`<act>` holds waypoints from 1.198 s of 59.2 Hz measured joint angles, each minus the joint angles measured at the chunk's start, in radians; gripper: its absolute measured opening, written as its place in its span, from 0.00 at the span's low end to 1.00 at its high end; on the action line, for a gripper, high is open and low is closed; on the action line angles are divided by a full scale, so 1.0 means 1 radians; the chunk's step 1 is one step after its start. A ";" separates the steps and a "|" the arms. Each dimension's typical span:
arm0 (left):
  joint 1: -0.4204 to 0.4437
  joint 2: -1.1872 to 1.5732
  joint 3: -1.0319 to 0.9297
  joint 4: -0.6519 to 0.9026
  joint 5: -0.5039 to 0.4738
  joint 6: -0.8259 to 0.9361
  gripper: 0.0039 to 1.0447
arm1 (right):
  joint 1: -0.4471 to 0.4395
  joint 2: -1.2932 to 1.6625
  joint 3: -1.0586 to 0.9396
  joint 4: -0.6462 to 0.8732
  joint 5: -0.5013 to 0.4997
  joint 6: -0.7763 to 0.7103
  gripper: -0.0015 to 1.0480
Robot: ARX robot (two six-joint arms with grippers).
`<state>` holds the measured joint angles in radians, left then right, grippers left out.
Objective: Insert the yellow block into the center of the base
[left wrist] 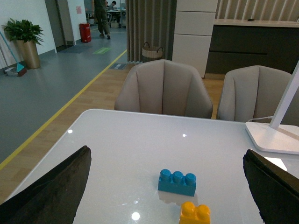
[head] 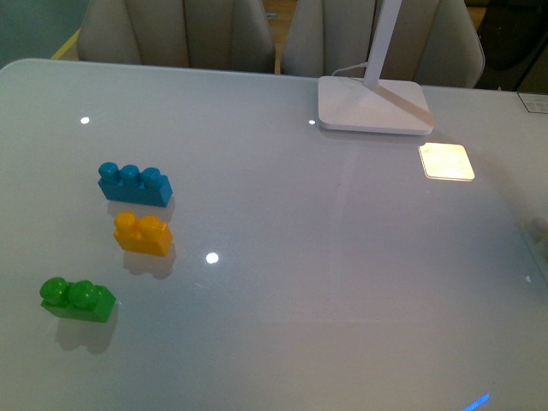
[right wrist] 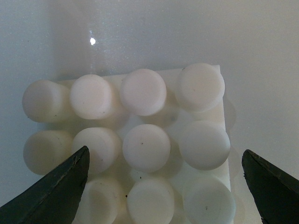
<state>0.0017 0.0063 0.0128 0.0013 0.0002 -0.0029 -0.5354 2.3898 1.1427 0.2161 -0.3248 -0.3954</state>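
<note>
The yellow block [head: 143, 234] stands on the white table at the left, between a blue brick and a green one. In the left wrist view the yellow block [left wrist: 195, 213] shows at the picture's lower edge, ahead of my left gripper [left wrist: 166, 150], which is open and holds nothing. The base [right wrist: 145, 147], a white plate of round studs, fills the right wrist view. My right gripper [right wrist: 165, 150] hangs open close over it, one dark finger on either side. Neither arm shows in the front view, and only a bit of the base does, at the right edge.
A blue three-stud brick [head: 134, 183] lies just behind the yellow block, and a green two-stud brick [head: 77, 300] in front of it to the left. A white lamp foot [head: 373, 104] stands at the back right. Chairs line the table's far edge.
</note>
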 joint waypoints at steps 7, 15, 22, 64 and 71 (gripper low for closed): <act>0.000 0.000 0.000 0.000 0.000 0.000 0.93 | 0.018 -0.007 -0.031 0.019 0.011 0.029 0.92; 0.000 0.000 0.000 0.000 0.000 0.000 0.93 | 0.054 -0.024 -0.085 0.052 0.024 0.055 0.92; 0.000 0.000 0.000 0.000 0.000 0.000 0.93 | 0.078 -0.032 -0.126 0.079 0.048 0.089 0.92; 0.000 0.000 0.000 0.000 0.000 0.000 0.93 | 0.192 -0.005 -0.194 0.176 0.118 0.216 0.92; 0.000 0.000 0.000 0.000 0.000 0.000 0.93 | 0.195 0.009 -0.177 0.166 0.113 0.220 0.92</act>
<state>0.0017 0.0059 0.0128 0.0013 -0.0002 -0.0029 -0.3401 2.3985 0.9653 0.3824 -0.2115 -0.1753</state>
